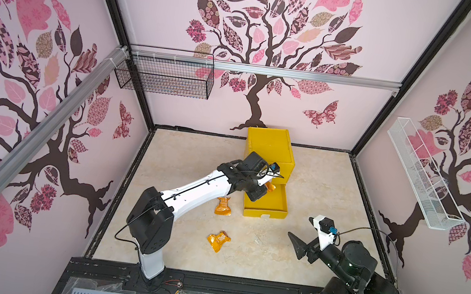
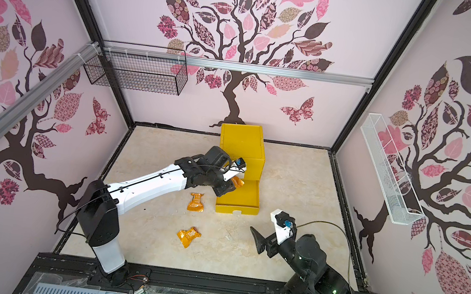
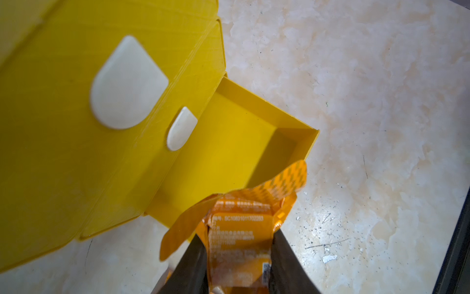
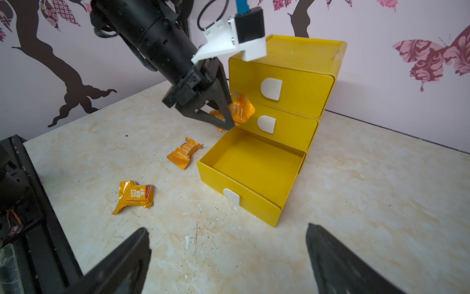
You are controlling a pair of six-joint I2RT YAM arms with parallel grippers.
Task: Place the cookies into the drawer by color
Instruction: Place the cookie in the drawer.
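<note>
Left gripper (image 3: 237,235) is clamped on an orange packet (image 4: 243,108), one jaw pressed to each side of it, the foil all scrunched and one flap sticking out past the tips. It's holding it up over the bottom drawer (image 4: 254,165), which is pulled out of the yellow chest (image 1: 270,146). The packet hangs at the chest end of that drawer, on the side nearer the left arm, up off the drawer floor and right in front of the middle drawer's face. I can't tell if the foil is brushing that face. The top and middle drawers are pushed in, and each one has a white tab handle (image 4: 271,89). The chest stands at the back of the table (image 1: 315,196) near the wall. A second packet (image 1: 223,207), also orange, lies on the table just beside the open drawer's front corner. A third packet (image 1: 218,239), orange too, lies closer to the robot, well apart from the chest. Right gripper (image 4: 226,227) has its jaws wide apart, hovering over bare tabletop out in front of the open drawer.
</note>
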